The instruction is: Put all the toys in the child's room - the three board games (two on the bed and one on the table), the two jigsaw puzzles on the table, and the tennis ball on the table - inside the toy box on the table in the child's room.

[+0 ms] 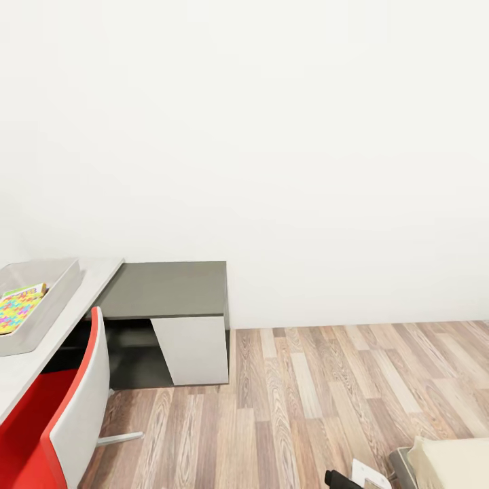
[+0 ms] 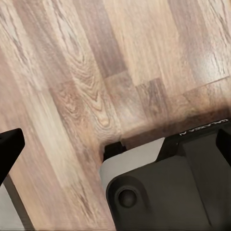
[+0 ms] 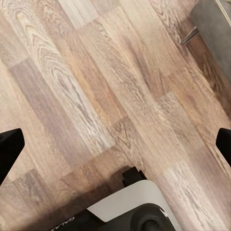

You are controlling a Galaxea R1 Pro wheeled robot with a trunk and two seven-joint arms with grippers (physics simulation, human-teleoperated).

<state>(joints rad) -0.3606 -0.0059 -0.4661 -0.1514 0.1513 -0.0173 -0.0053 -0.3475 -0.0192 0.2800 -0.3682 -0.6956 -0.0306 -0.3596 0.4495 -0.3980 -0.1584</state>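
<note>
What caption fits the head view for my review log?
Facing a white wall: toy box holding a jigsaw puzzle on the table, dark cabinet beside it, red chair in front, wood floor.

Head view: very bright, flat, even light. The wall (image 1: 272,136) is near blown out, almost no gradient, only a faint grey falloff low at the left. No clear light source. The dark cabinet (image 1: 170,288) top has a soft sheen and a deep shadow in its open recess. The chair (image 1: 75,407) casts only a weak shadow.

Wrist views: the wood floor (image 3: 110,96) is evenly lit with sharp grain and a mild glossy highlight at one edge of the left wrist view. A soft dark contact shadow hugs the robot base (image 2: 163,187). No motion blur, slight wide-angle stretch at the corners.
</note>
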